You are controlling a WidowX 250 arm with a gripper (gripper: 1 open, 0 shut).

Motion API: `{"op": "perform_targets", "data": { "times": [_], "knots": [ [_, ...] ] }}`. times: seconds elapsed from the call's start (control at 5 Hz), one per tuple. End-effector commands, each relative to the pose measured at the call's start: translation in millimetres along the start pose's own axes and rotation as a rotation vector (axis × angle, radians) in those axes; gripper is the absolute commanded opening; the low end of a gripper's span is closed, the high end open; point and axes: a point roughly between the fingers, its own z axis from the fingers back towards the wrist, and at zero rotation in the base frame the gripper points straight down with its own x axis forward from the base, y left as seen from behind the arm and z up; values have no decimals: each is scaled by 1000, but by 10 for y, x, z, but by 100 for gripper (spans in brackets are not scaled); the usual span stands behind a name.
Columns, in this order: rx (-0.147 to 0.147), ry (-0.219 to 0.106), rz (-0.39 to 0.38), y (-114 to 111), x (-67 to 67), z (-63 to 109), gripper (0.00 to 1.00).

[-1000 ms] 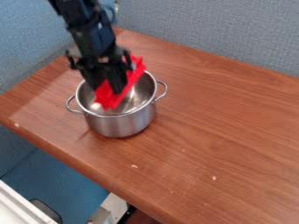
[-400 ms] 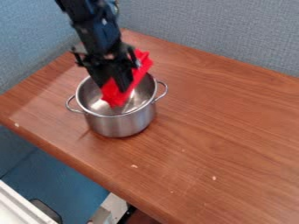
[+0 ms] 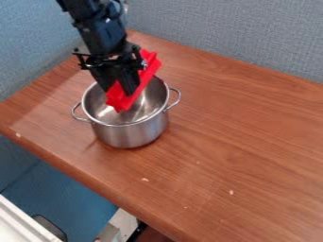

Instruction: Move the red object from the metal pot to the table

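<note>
At eleven o'clock on the table [image 3: 233, 142], we list the following. Item: pot [image 3: 130, 115], steel, upright, two loop handles, unmoved since the earlier frame. Item: red object [image 3: 134, 87], one, tilted, its lower end within the pot's mouth, its upper end above the rim toward one o'clock; we find it slightly higher than before. Item: gripper [image 3: 116, 76], black, over the pot, raised a little since the earlier frame, its jaws parted partway and closed about the red object. We cannot tell whether the red object touches the pot's inner wall.
</note>
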Motion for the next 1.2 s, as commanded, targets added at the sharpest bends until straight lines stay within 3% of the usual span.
{"op": "perform_targets", "data": {
  "times": [0.0, 0.2, 1.0],
  "knots": [
    [15, -5, -12, -1, 63, -53, 0],
    [26, 2, -19, -4, 90, -126, 100],
    [48, 0, -37, 27, 101, -230, 100]
  ]
}}
